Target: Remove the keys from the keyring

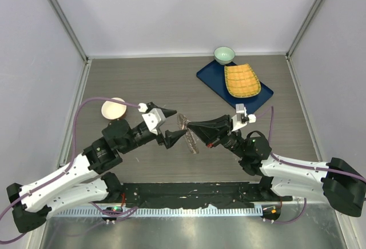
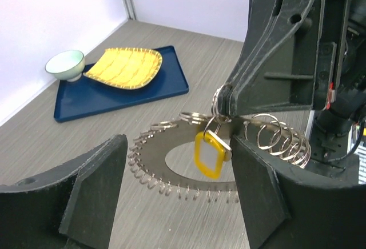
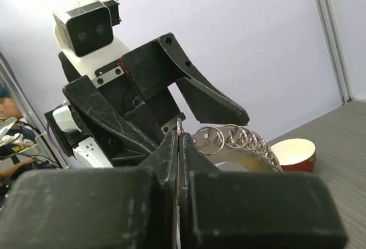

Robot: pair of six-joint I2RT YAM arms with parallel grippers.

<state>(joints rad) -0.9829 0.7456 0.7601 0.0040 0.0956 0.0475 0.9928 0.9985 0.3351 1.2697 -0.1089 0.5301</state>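
The keyring (image 1: pixel 187 130) is a flat metal ring plate fringed all round with small wire loops. It hangs in the air between the two arms. In the left wrist view (image 2: pixel 150 153) a yellow tag (image 2: pixel 209 155) dangles from a loop on it. I cannot make out separate key blades. My right gripper (image 1: pixel 192 127) is shut on the keyring's edge, and a thin metal strip shows between its fingertips (image 3: pixel 179 141). My left gripper (image 1: pixel 173 126) is open and empty, with one finger on each side of the yellow tag.
A cream bowl (image 1: pixel 114 109) stands at the left behind my left arm. At the back right a blue tray (image 1: pixel 207 73) carries a yellow woven plate (image 1: pixel 242 81). A small green bowl (image 1: pixel 224 54) stands at the tray's far corner. Side walls close the table in.
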